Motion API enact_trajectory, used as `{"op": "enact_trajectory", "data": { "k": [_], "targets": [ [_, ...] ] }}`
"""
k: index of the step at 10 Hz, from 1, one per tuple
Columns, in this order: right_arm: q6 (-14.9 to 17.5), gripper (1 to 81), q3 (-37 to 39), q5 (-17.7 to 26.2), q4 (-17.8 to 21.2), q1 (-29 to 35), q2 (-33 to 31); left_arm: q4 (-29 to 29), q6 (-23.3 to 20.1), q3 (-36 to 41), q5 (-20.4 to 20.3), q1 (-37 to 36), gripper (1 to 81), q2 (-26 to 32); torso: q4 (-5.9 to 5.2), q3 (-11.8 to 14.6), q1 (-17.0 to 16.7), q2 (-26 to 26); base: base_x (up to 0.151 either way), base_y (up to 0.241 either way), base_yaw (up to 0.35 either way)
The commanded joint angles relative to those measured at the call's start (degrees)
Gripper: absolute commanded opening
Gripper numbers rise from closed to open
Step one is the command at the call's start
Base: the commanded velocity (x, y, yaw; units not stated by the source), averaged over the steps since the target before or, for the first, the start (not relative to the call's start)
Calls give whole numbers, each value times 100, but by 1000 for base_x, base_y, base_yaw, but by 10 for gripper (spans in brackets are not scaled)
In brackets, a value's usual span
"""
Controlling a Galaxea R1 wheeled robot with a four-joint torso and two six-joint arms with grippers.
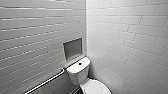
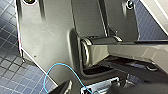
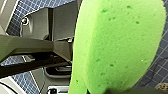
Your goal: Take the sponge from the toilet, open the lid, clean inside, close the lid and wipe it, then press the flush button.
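The white toilet (image 1: pixel 79 75) stands in the corner of the tiled walls in the head view. Its boxy tank has a flat top, and the small dark flush button (image 1: pixel 80 63) sits in the middle of that top. The oval lid (image 1: pixel 96 88) lies down over the bowl at the lower edge of the head view. The bright green sponge (image 3: pixel 117 45) looms very close in the right wrist view, lifted above the dark blue floor tiles, with my right gripper shut on it. My left gripper is open and holds nothing.
A metal grab bar (image 1: pixel 47 81) runs along the left wall beside the tank. A recessed niche (image 1: pixel 72 48) sits in the wall above the tank. Dark blue floor tiles (image 2: pixel 15 72) lie under the robot's grey body, and a thin blue cable (image 2: pixel 58 65) loops across it.
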State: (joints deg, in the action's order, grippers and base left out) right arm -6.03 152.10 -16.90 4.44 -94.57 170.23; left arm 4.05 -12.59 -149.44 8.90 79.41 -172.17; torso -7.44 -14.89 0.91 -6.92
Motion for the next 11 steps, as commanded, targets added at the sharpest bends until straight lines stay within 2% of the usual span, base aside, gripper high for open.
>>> {"op": "enact_trajectory", "data": {
  "k": [1,2,3,4,5,6,7,8,10,11],
  "targets": [
    [-3,10,3,326,-48,188,31,26,-33,20,358,-308,811,15,0,0,0,-15,0,0,0],
    [-3,10,3,458,-22,224,40,17,-33,20,358,-307,811,15,0,0,-11,172,0,0,0],
    [-3,10,3,565,-13,268,49,17,-33,20,358,-307,811,7,0,374,-13,282,0,0,0],
    [-3,10,3,591,-4,303,66,44,-15,20,367,-307,811,7,0,552,-20,330,0,0,0],
    [-3,10,3,609,-4,337,93,61,-6,-6,393,-307,811,7,0,621,-29,356,0,0,0],
    [-3,10,11,775,-4,408,119,79,-6,-110,394,-246,811,7,0,806,-29,374,0,0,0],
    [-12,10,11,950,-4,487,128,87,2,-208,358,-202,811,-11,0,433,-31,376,0,0,0],
    [-3,10,38,1108,-4,549,93,96,2,-269,367,-184,811,-29,0,625,-33,376,0,0,0],
    [-73,10,152,1530,31,593,75,219,2,-322,367,-158,811,-20,0,752,-42,374,0,0,0],
    [-73,10,161,1558,22,566,119,228,2,-340,358,-158,811,-46,0,769,-44,374,0,0,0]
  ]
}}
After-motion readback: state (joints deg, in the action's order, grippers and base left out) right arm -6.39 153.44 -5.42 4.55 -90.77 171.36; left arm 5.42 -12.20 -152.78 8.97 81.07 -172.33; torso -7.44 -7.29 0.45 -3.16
